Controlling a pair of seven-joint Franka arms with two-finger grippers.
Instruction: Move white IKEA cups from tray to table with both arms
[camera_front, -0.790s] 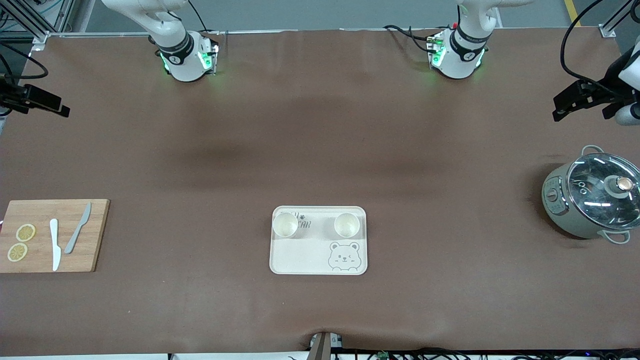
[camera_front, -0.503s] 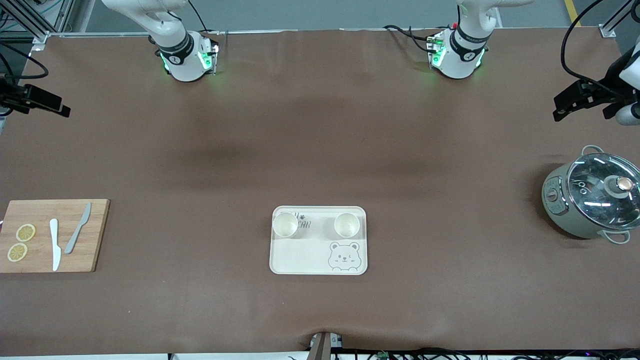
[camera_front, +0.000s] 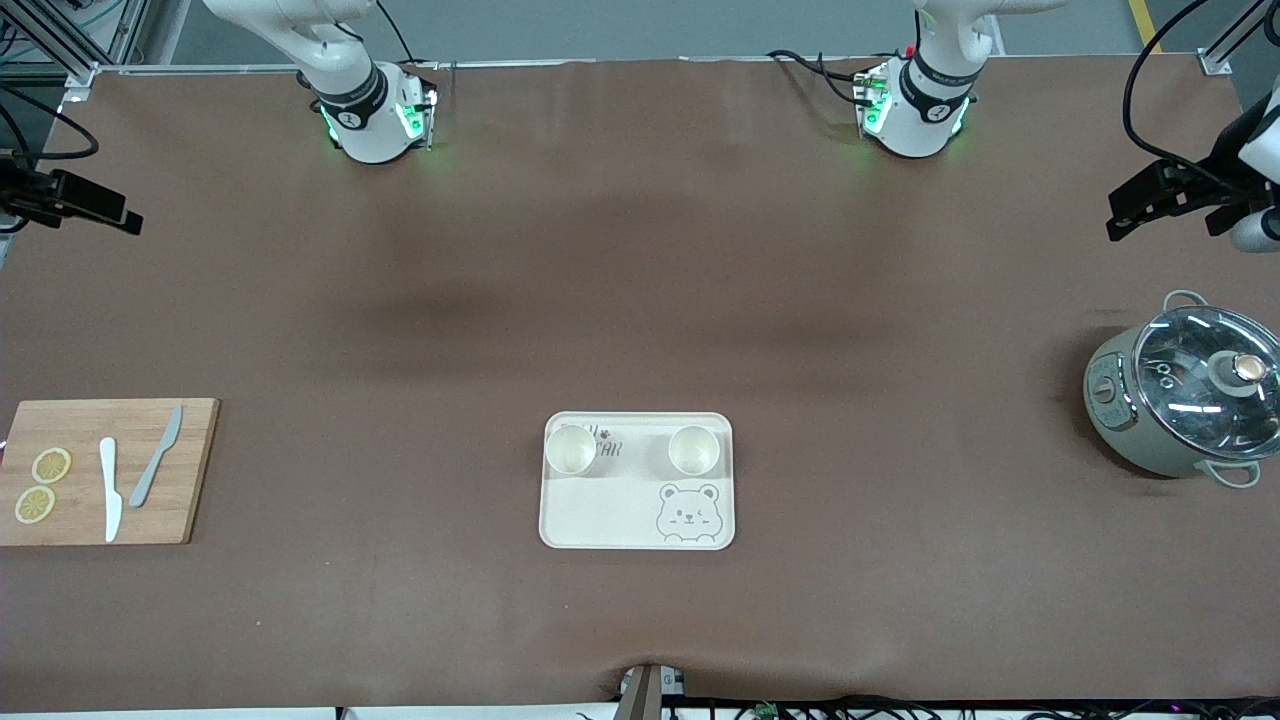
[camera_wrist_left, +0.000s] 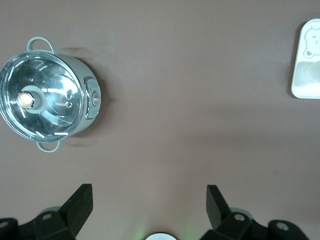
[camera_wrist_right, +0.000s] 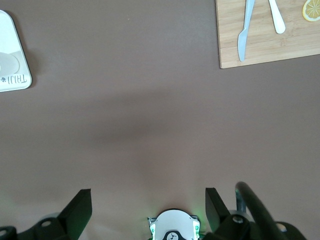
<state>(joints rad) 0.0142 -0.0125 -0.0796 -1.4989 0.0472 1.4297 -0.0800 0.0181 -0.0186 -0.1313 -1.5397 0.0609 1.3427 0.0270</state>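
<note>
left gripper: wide open, empty, over bare worktop
right gripper: wide open, empty
white ikea cups: on bear tray, lower centre

The bear tray carries the only lettering that can be seen. In the front view, dark outlined capitals near its edge farthest from the front camera show as thin upright strokes, too small to read, with a small paw mark above; one cup hides the start of the word. In the right wrist view the same tray's corner shows letters upside down, not legible.
</note>
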